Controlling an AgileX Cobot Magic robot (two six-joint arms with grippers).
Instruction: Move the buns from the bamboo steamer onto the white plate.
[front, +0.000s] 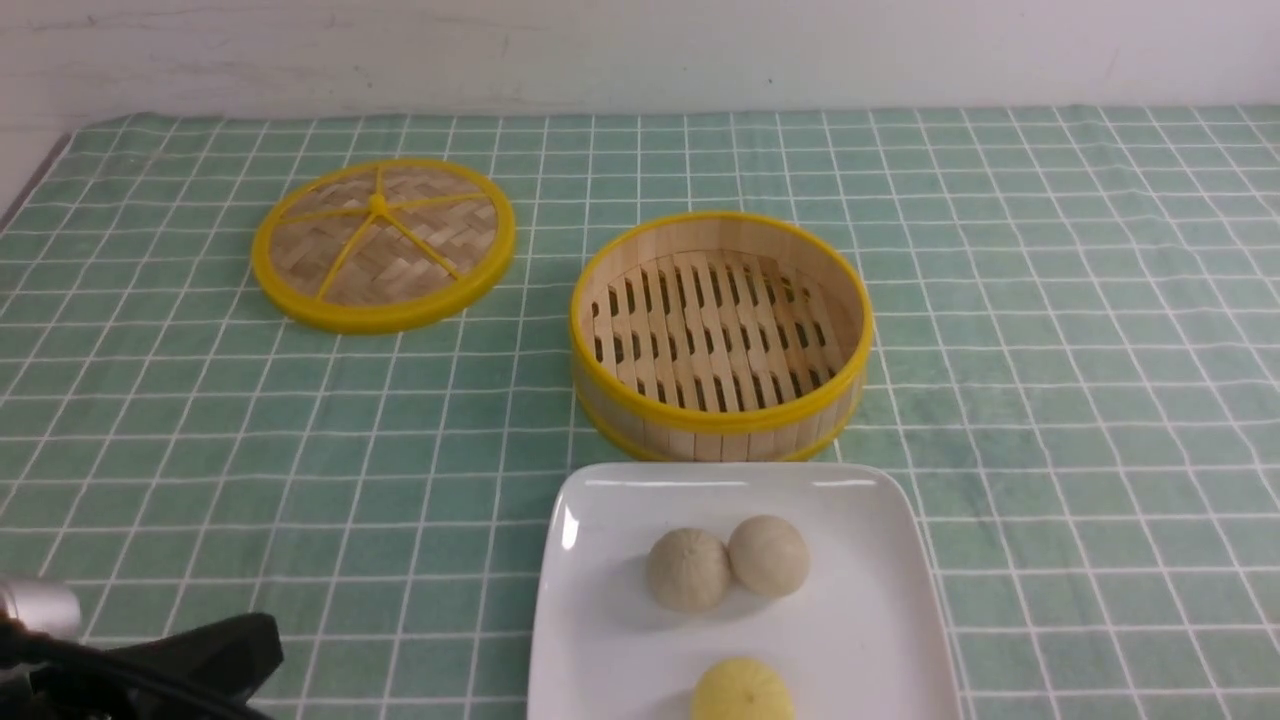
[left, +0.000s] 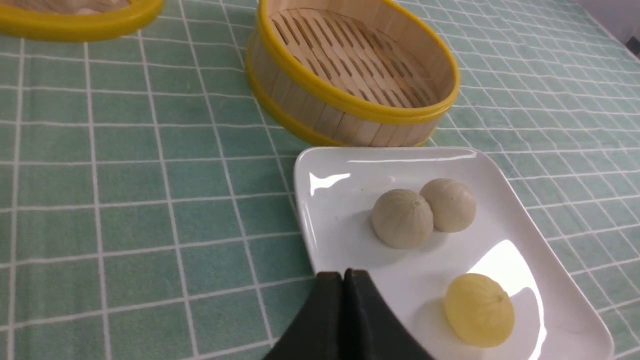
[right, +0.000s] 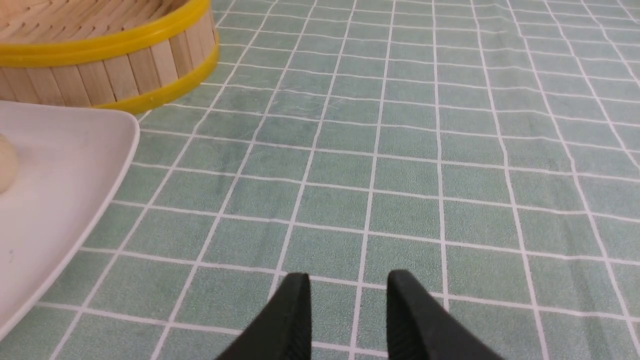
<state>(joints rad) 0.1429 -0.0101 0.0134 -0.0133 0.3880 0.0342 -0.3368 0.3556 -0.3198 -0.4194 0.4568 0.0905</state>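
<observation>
— Nearest the camera in the front view sat the pale yellow bun (front: 742, 690), at the bottom edge of the frame, on the white plate (front: 610, 640). Did you catch the other two?

— Yes, the cream-white bun (front: 768, 556) and a duller greyish-beige bun (front: 688, 569) touched each other near the plate's middle, lower centre of the frame.

— And the bamboo steamer (front: 720, 335)?

— Mid-frame, just above the plate, nothing on its slatted floor. Its woven lid (front: 383, 243) lay flat in the upper left, well apart, on the green checked cloth (front: 1050, 400).

— What were the arms doing?

— The left gripper (left: 343, 274) had its fingers pressed together, holding nothing, its tips over the cloth left of the plate. The right gripper (right: 349, 280) stood with a gap between its fingers, empty, above bare cloth beside the plate.
</observation>
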